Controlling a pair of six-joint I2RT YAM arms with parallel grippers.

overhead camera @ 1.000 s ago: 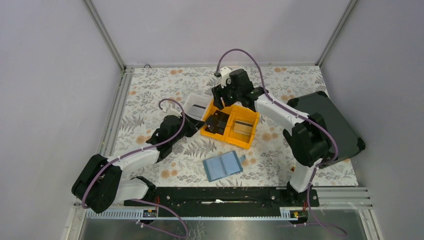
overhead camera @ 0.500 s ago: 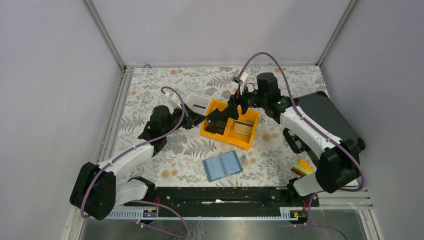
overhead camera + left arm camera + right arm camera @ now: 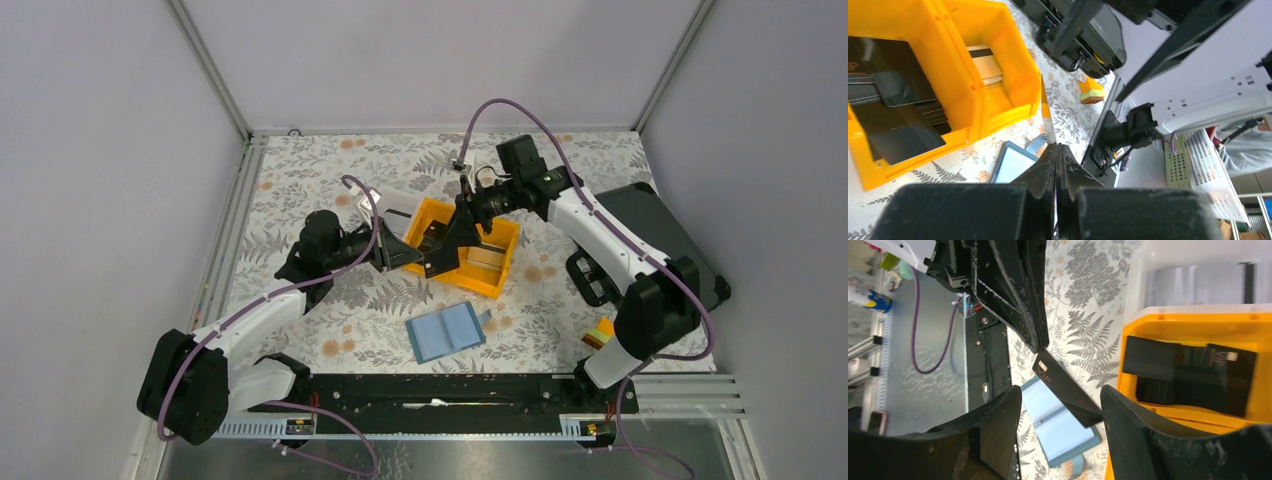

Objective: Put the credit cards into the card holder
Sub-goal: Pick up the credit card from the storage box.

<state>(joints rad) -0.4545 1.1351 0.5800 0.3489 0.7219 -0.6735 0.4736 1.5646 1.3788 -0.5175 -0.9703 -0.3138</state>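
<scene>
My left gripper (image 3: pixel 1057 146) is shut on one dark credit card (image 3: pixel 1065 387), seen edge-on as a thin strip (image 3: pixel 1047 117) in the left wrist view. It holds the card out over the front left edge of the orange bin (image 3: pixel 500 272). My right gripper (image 3: pixel 1060 410) stands open astride the card's free end, and the card's corner lies against one finger (image 3: pixel 1138 430). More dark credit cards (image 3: pixel 1188 372) lie in the orange bin. The card holder (image 3: pixel 447 331) lies open on the table below the grippers, pale blue pockets up.
A white bin (image 3: pixel 395 208) stands to the left of the orange bin. A large black hard case (image 3: pixel 665 250) lies at the right. A small orange and green block (image 3: pixel 600 333) sits near the right arm's base.
The right gripper has swung up and towards the front from above the orange bin to the card. The left gripper has risen.
</scene>
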